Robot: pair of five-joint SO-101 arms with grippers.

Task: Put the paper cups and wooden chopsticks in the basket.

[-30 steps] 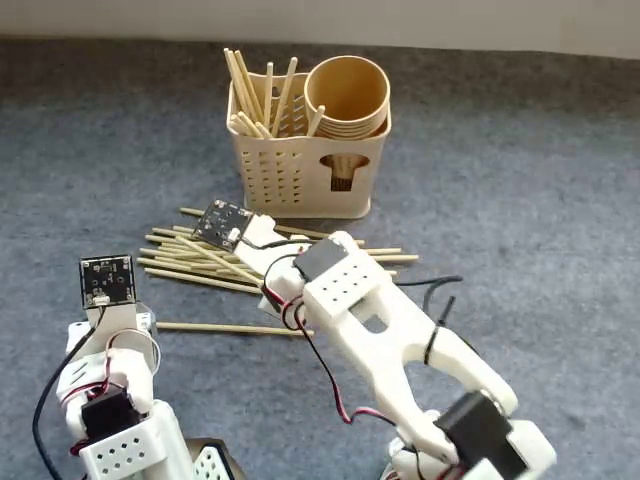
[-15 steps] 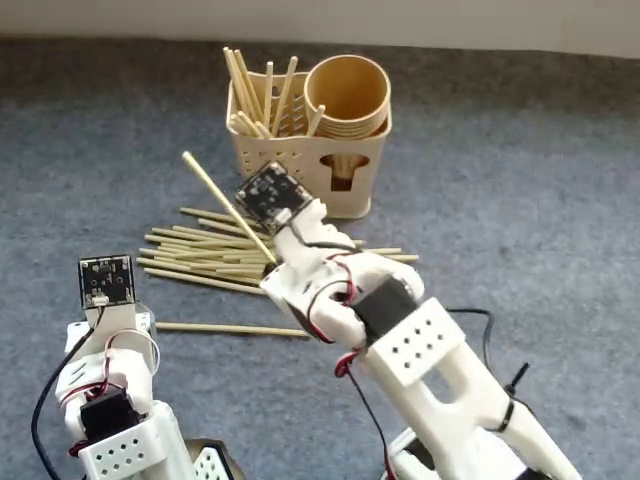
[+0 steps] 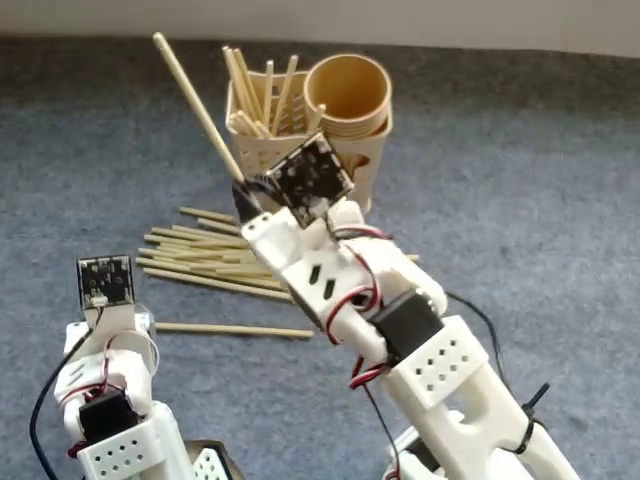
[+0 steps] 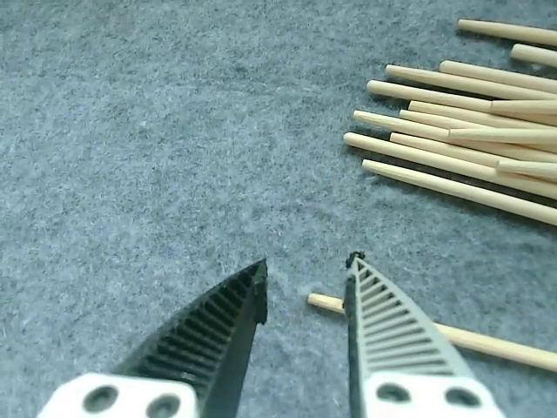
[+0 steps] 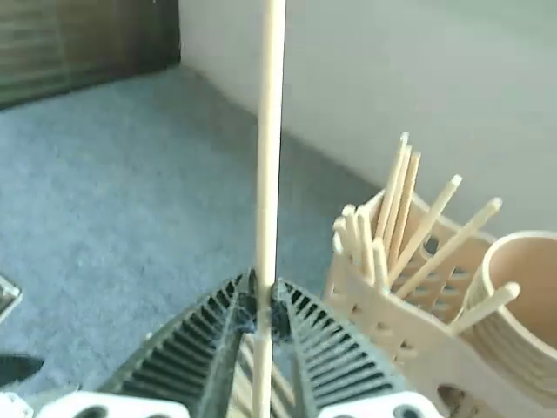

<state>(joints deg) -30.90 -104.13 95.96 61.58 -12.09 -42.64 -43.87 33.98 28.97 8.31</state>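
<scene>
My right gripper [image 3: 243,196] is shut on a single wooden chopstick [image 3: 196,104] and holds it up just left of the cream basket [image 3: 300,170], its free end pointing up and to the left. In the right wrist view the chopstick [image 5: 270,165] stands between the closed fingers [image 5: 235,326], with the basket [image 5: 409,305] beyond. The basket holds several chopsticks [image 3: 258,92] and stacked paper cups [image 3: 348,92]. A pile of chopsticks [image 3: 205,258] lies on the carpet. My left gripper [image 4: 305,272] is open, low over the carpet beside a lone chopstick [image 4: 470,340].
Grey carpet covers the whole surface. The lone chopstick [image 3: 232,329] lies apart, in front of the pile. The right arm's body [image 3: 400,350] stretches over the pile's right end. A pale wall runs behind the basket.
My right gripper has lifted one chopstick out of the pile and raised it up and back toward the basket's left side. The left arm has stayed still.
</scene>
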